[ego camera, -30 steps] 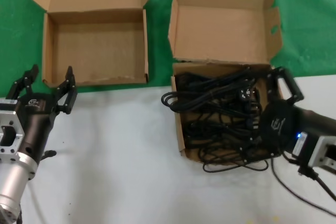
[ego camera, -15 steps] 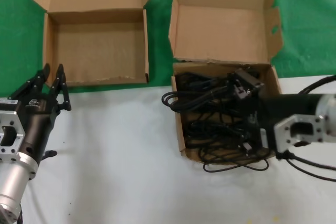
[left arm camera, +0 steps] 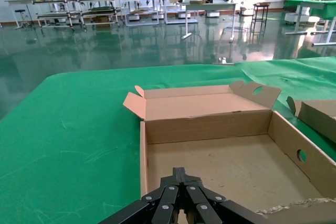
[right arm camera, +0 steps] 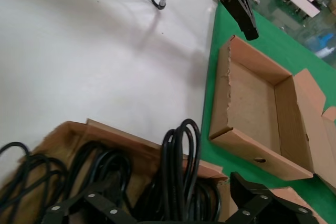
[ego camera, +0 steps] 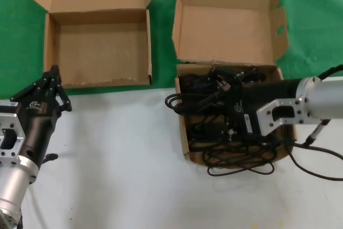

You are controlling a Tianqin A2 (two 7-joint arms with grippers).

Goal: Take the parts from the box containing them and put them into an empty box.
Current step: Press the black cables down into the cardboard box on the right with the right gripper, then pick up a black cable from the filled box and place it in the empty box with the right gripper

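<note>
Black looped cords [ego camera: 214, 127] fill the square cardboard box [ego camera: 185, 132] under the spread right hand [ego camera: 228, 81]; left hand [ego camera: 52, 76] pressed together.

Empty box [ego camera: 102, 52] open — tangled cords [ego camera: 214, 105] crowd other.

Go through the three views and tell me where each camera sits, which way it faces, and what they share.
Head view: on the robot's head, looking forward and down at the empty box, the box of cords and both arms; left pincer shut, right pincer down among the power cords.
Left wrist view: on the left wrist, looking over the left pincer into the empty box.
Right wrist view: on the right wrist, looking over the open right pincer at the power cords.
Shared: the empty box shows in all three.
</note>
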